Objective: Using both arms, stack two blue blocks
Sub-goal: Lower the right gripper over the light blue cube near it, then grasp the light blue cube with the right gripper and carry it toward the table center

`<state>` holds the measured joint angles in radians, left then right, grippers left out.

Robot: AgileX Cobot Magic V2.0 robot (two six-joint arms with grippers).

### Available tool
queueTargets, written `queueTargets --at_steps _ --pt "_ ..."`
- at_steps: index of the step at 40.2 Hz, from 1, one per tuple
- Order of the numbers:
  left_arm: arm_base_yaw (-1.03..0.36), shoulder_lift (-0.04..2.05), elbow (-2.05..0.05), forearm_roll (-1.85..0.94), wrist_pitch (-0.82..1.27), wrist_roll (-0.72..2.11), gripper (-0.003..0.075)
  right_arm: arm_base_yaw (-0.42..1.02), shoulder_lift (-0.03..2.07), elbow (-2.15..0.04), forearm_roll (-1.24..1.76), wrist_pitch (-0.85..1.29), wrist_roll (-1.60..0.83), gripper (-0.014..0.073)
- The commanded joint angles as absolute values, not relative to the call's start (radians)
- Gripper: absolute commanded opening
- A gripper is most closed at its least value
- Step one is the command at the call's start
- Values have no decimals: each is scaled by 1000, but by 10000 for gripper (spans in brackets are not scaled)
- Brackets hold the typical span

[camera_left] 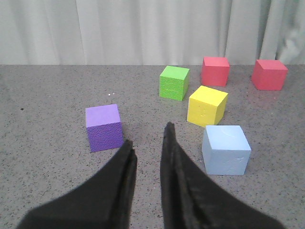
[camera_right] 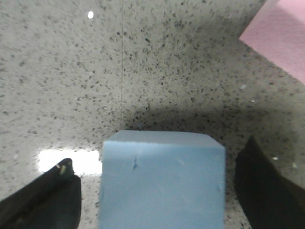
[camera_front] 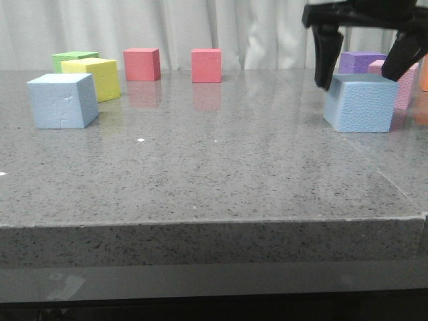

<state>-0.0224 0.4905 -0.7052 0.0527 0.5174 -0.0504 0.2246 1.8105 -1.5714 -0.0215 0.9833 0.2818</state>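
My right jaws [camera_front: 364,72] spread wide, astride one blue block [camera_front: 360,102] on the counter [camera_front: 214,174], fingers clear of its sides, my left jaws [camera_left: 147,143] parted narrowly, empty, second blue block [camera_left: 226,150] well ahead of and below them

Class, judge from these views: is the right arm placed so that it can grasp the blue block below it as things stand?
Probably yes. The right gripper is open, its fingers straddling the blue block with table showing on both sides; the pink cube sits clear beyond.
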Motion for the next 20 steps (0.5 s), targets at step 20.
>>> queueTargets --at_steps 20 --pt "-29 501 -733 55 437 -49 134 258 1702 -1613 30 986 286 414"
